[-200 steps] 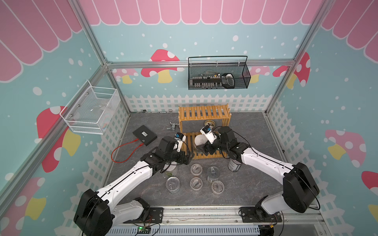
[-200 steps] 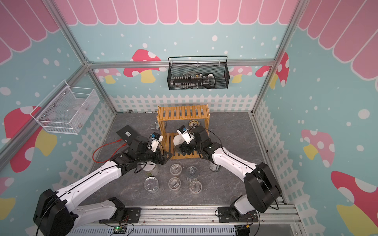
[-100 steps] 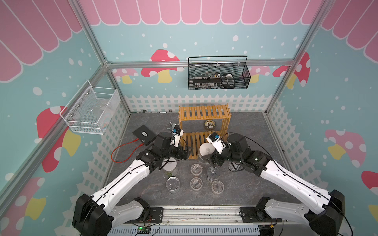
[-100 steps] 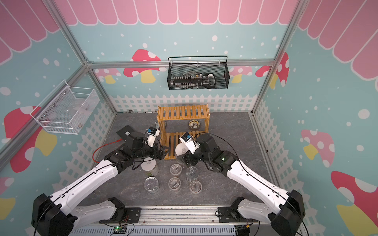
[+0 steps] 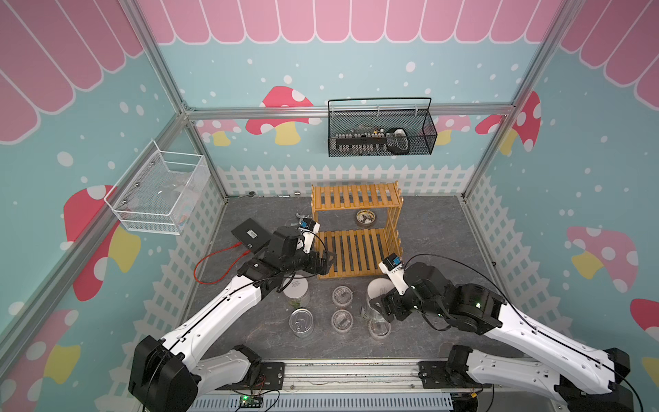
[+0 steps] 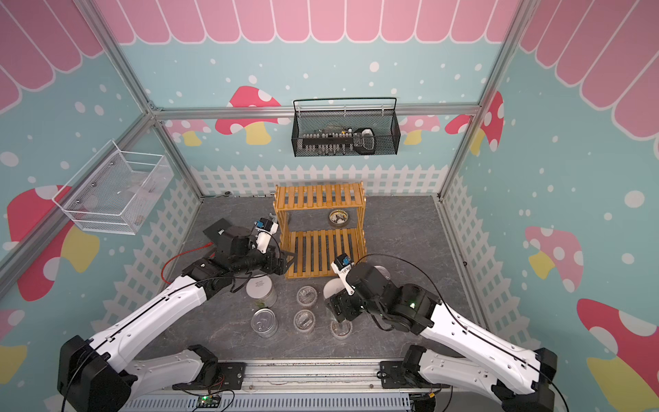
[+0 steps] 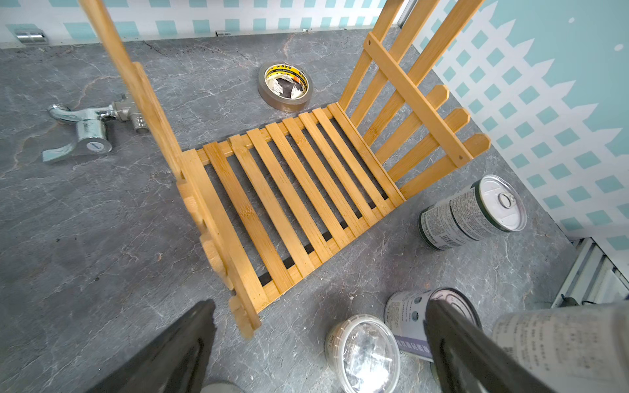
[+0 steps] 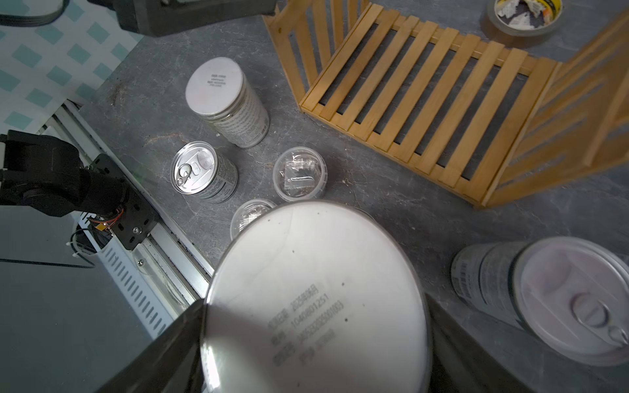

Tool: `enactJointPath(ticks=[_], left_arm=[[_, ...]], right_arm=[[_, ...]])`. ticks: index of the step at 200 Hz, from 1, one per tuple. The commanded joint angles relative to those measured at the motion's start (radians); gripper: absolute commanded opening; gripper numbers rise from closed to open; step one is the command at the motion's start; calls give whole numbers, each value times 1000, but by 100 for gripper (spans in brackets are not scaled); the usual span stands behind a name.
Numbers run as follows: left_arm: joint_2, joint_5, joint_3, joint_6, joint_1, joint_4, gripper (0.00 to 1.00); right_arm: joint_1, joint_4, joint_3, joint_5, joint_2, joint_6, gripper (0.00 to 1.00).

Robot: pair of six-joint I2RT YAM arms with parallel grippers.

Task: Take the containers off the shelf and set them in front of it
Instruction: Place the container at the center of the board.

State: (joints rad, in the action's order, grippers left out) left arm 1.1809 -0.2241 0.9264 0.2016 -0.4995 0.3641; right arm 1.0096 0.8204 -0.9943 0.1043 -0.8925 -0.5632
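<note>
The wooden shelf [image 5: 356, 232] [image 6: 321, 249] [image 7: 299, 190] [image 8: 425, 102] has both slatted tiers bare. My right gripper [image 5: 379, 306] [image 6: 338, 303] [image 8: 313, 326] is shut on a white-lidded jar [image 5: 378, 288] [image 6: 331, 287] [image 8: 316, 289], held just before the shelf among the other containers. It is clear of the floor. On the floor stand another white-lidded jar [image 5: 296, 287] [image 8: 221, 98], a pull-tab tin [image 5: 301, 321] [image 8: 200, 173], clear jars [image 5: 342, 295] [image 5: 342, 318] [image 7: 364, 350] and a second tin [image 8: 561, 299] [image 7: 476, 211]. My left gripper [image 5: 326, 262] [image 6: 287, 262] [image 7: 316, 316] hangs open and empty at the shelf's front left corner.
A tape roll [image 5: 365, 217] [image 7: 286, 86] lies on the floor behind the shelf. A metal tap fitting [image 7: 85, 129] and a black box [image 5: 251, 233] with a red cable lie left of the shelf. Wire baskets [image 5: 381, 137] [image 5: 160, 192] hang on the walls.
The right gripper has carried the white-lidded jar off the lower tier, forward and slightly up, to the containers in front. The left gripper has barely shifted and stays open.
</note>
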Motion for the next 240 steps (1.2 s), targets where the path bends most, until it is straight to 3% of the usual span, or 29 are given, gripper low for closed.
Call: enactJointPath(ticks=[1, 59, 175, 222, 240], left_arm=[[6, -27, 20, -12, 3, -29, 99], [5, -27, 12, -12, 3, -38, 99], [9, -50, 10, -16, 3, -42, 99], [16, -58, 9, -19, 3, -41, 99], [16, -54, 10, -22, 3, -40, 99]], right_arm=[[10, 130, -7, 88, 32, -139, 59], [11, 334, -3, 144, 81, -254, 59], [11, 249, 268, 285, 134, -627, 61], [10, 207, 352, 327, 129, -716, 67], [9, 205, 369, 339, 124, -727, 75]])
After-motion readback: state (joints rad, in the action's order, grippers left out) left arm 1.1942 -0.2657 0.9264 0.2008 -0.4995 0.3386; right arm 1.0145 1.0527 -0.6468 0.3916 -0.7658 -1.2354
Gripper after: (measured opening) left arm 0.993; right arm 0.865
